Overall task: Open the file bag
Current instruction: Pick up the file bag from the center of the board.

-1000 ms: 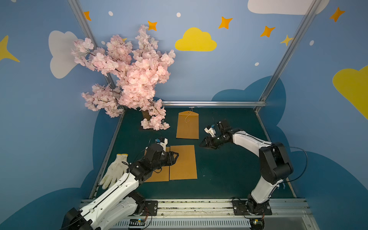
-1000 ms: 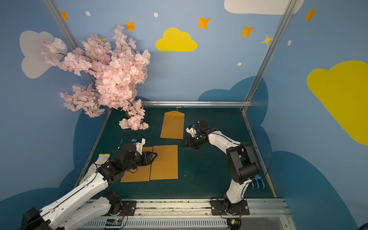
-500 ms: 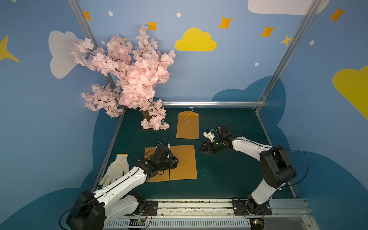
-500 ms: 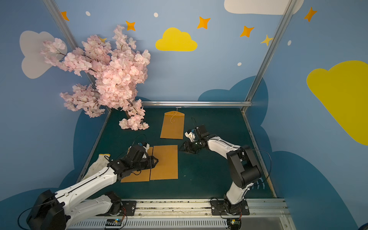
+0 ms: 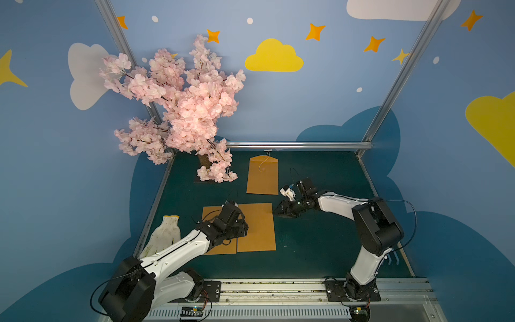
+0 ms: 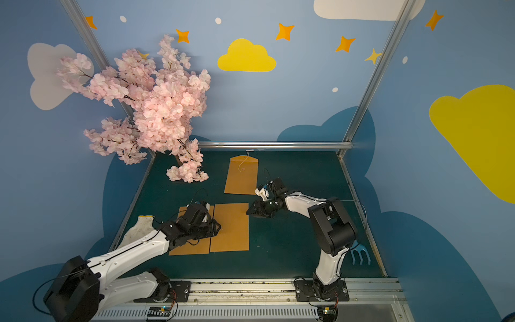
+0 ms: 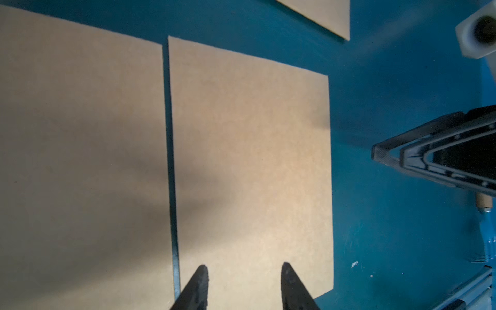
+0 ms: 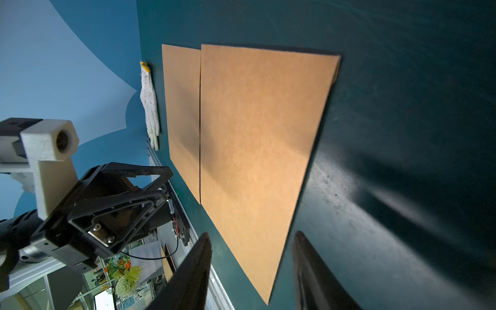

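The left tool (image 7: 244, 268) had its jaws apart with nothing between them. It was poised over the left part of the middle file bag (image 7: 249, 161), and whether it touched the paper could not be told. The right tool (image 8: 252, 236) also had its jaws apart and empty. In both top views it sat low, just beside that bag's right edge near the far corner (image 5: 277, 212). The middle file bag (image 5: 257, 227) lay flat near the centre of the dark green counter (image 5: 320, 245), plain face up. A narrow gap separated it from the left file bag (image 5: 211, 213), which lay partly under the left arm. The far file bag (image 5: 262, 174) lay well apart toward the back, with its flap and white string facing up. A white work glove (image 5: 164, 234) lay at the counter's left edge. A pink blossom tree (image 5: 181, 111) stood in the far left corner. In a top view, a small blue rake (image 6: 361, 255) lay near the right arm's base.
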